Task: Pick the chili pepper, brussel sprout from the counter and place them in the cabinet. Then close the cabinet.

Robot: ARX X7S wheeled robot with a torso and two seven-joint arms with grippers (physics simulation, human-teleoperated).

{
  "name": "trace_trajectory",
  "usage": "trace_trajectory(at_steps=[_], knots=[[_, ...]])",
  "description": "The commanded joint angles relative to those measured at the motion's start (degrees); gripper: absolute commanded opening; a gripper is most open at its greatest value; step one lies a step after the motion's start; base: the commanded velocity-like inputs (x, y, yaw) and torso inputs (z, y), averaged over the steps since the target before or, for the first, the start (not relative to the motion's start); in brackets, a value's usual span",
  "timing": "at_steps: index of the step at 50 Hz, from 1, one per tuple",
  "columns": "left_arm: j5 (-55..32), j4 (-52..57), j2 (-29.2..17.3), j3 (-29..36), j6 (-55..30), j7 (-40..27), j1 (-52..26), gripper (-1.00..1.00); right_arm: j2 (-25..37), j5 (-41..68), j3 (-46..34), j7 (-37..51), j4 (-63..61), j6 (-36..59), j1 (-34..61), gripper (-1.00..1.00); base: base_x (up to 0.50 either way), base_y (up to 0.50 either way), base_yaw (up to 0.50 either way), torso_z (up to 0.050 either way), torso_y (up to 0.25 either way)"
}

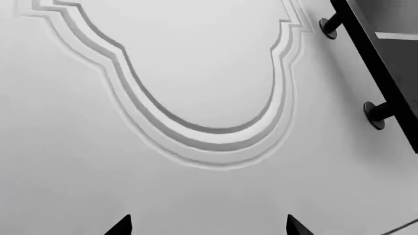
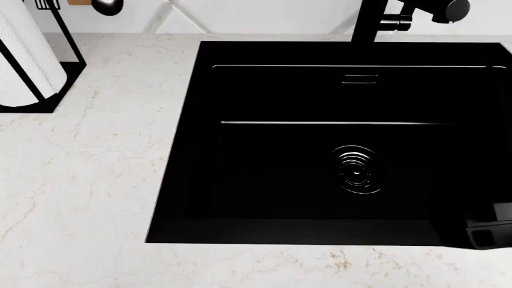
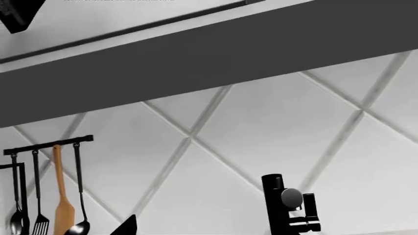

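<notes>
Marble counter (image 2: 80,180); left gripper (image 1: 209,226) fingertips apart, empty

sink (image 2: 336,150) set in counter (image 2: 88,180), paper towel roll (image 2: 24,54) left, faucet (image 2: 376,21) seemingly behind

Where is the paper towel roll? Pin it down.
In the head view, the paper towel roll stands in a black holder at the far left of the counter, left of the black sink.

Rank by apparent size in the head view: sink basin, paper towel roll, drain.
1. Sink basin, largest by far.
2. Paper towel roll, partly cut off at the frame edge.
3. Drain, smallest.
</notes>
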Motion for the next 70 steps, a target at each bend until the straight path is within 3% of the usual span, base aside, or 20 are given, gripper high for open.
trace_trajectory(at_steps=[1, 8, 15, 23, 47, 70], knots=[[-2.83, 24.29, -13.62, -1.85, -1.80, -9.53, 2.26, 1.00, -0.92, 0.03, -0.14, -0.28, 0.05, 0.33, 0.06, 1.00, 0.00, 0.00, 0.00, 0.000, 0.000], [-2.91, 40.65, -23.97, -2.98, 0.80, -15.24, 6.74, 1.00, -1.68, -0.60, -1.58, 0.06, -0.27, 0.28, 0.37, 1.00, 0.00, 0.00, 0.00, 0.000, 0.000], [-2.67, 48.25, -29.59, -3.01, 3.46, -18.04, 10.81, 1.00, -4.48, -3.13, -3.06, -0.71, 0.07, 2.82, 0.92, 1.00, 0.00, 0.00, 0.00, 0.000, 0.000], [-5.09, 49.35, -30.60, -4.03, 6.82, -15.50, 12.89, 1.00, -5.43, -7.17, -2.07, -5.60, -0.57, 3.45, -0.10, 1.00, 0.00, 0.00, 0.00, 0.000, 0.000], [-8.11, 51.64, -30.34, -5.71, 5.93, -16.49, 11.93, 1.00, -4.01, -3.76, -4.07, -0.92, -0.22, 1.95, 1.07, 1.00, 0.00, 0.00, 0.00, -0.025, 0.234], [-4.16, 51.59, -30.38, -5.73, 6.52, -18.54, 14.94, 1.00, -4.63, -3.74, -4.36, -0.53, -0.43, 2.32, 1.78, 1.00, 0.00, 0.00, 0.00, -0.003, 0.032]])
